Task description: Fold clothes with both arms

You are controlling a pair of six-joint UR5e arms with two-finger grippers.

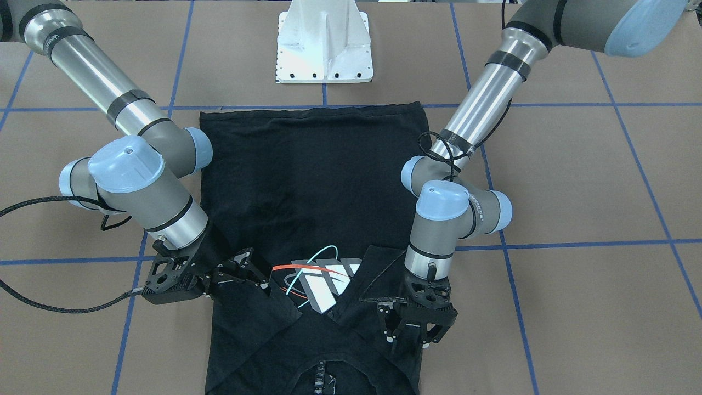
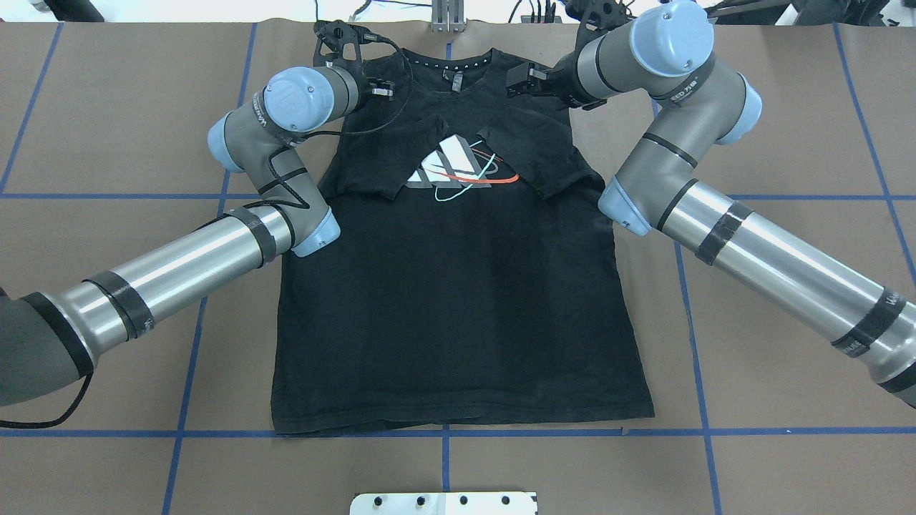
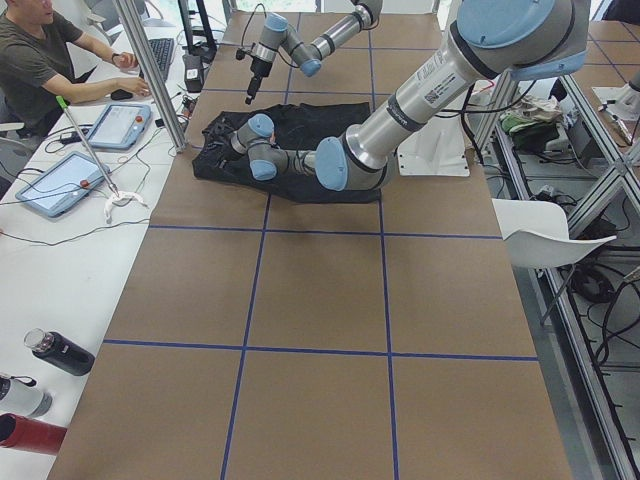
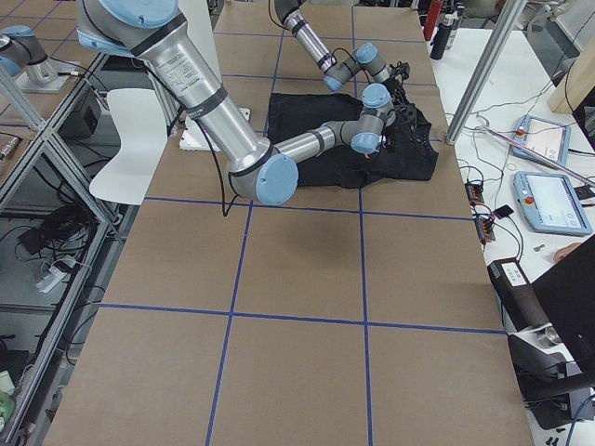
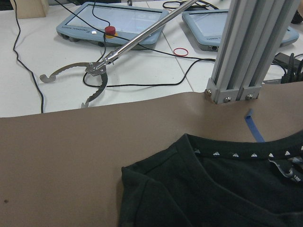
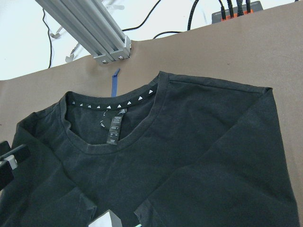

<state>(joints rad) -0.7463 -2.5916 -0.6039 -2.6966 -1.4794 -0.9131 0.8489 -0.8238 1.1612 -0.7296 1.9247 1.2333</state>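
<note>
Black T-shirt [image 2: 458, 307]: logo [image 2: 451, 166] overhead, out of left-wrist view.

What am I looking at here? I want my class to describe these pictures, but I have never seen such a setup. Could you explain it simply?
These are two robot arms, a left arm and a right arm, working at one table covered in brown paper with blue tape lines. All six pictures show the same moment. One camera looks from behind the robot and one faces it from across the table. Two more look from the table's ends, and one sits on each wrist.

A black T-shirt lies flat with its logo up and both sleeves folded in over the chest. Each arm ends in a gripper. The left gripper and right gripper hang near the shoulders. Both look open and seem to hold nothing. A person sits at a side desk.
</note>
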